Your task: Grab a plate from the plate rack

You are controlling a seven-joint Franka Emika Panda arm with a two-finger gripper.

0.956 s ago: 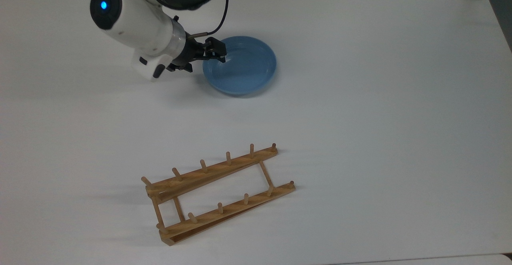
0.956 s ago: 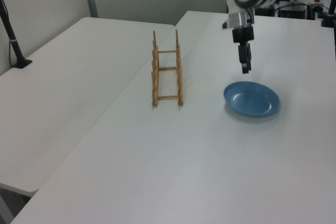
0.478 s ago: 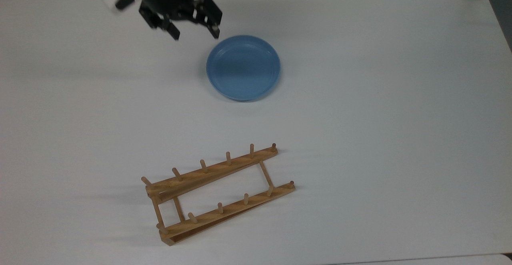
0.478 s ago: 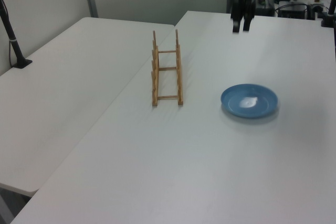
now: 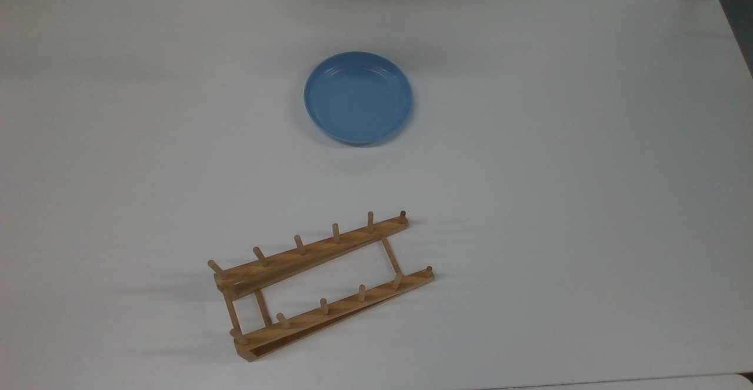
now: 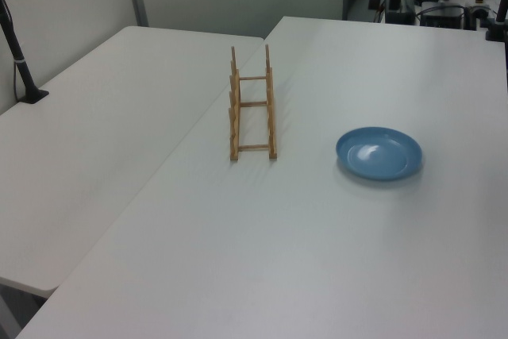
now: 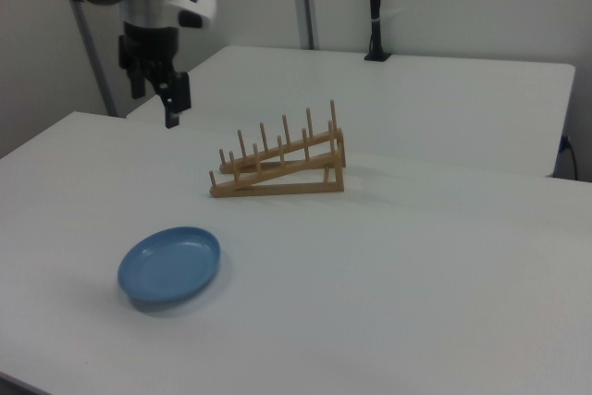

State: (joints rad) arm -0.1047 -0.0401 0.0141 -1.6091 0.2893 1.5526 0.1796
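We see the plate point(image 5: 357, 97) lying flat on the white desk point(image 5: 559, 143), well apart from the plate rack point(image 5: 320, 284), whose pegs hold nothing. A second ago the gripper point(image 7: 157, 90) had its fingers at the plate's rim on the top view's left; half a second ago it was already off the plate with fingers apart, and now it has lifted away, and in the right view it hangs high above the desk, on the right view's left. Its fingers look spread with nothing between them. The plate sits level, free of any touch. We judge the plate is out of the rack and released, so the task looks finished and the arm is retreating.
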